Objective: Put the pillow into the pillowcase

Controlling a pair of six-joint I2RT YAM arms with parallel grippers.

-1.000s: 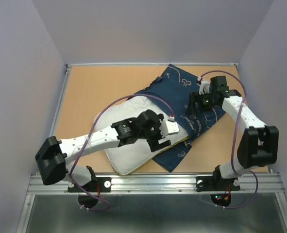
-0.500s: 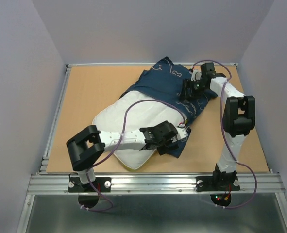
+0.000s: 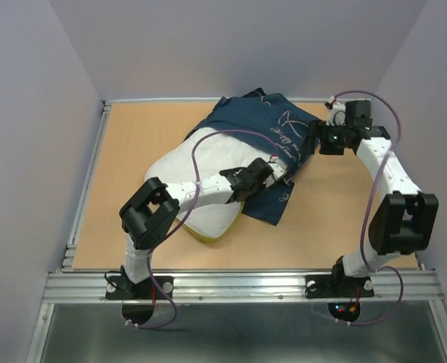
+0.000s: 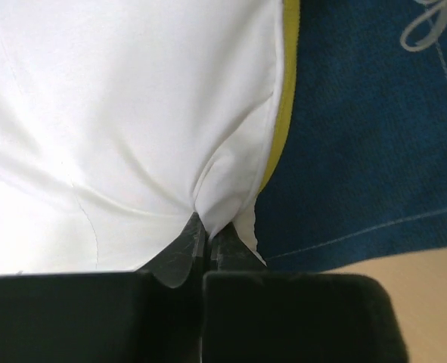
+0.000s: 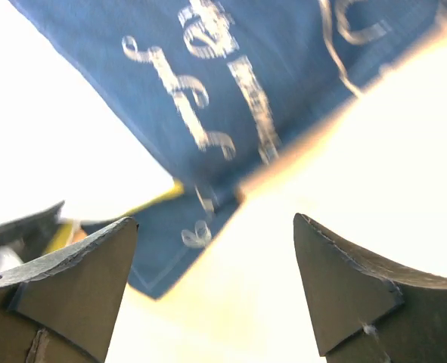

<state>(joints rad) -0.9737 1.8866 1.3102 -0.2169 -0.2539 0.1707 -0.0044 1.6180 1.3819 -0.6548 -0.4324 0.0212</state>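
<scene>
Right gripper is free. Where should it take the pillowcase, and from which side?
Probably the right-hand edge of the pillowcase, coming in low from the right. That edge lies past the pillow, nearest the open right gripper, while the left gripper pinches the pillow beside its yellow band.

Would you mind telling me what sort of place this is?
Probably a robotics lab test cell, not a bedroom: plain pale walls box in a wooden table, and the left arm and right arm bolt to an aluminium rail.
</scene>
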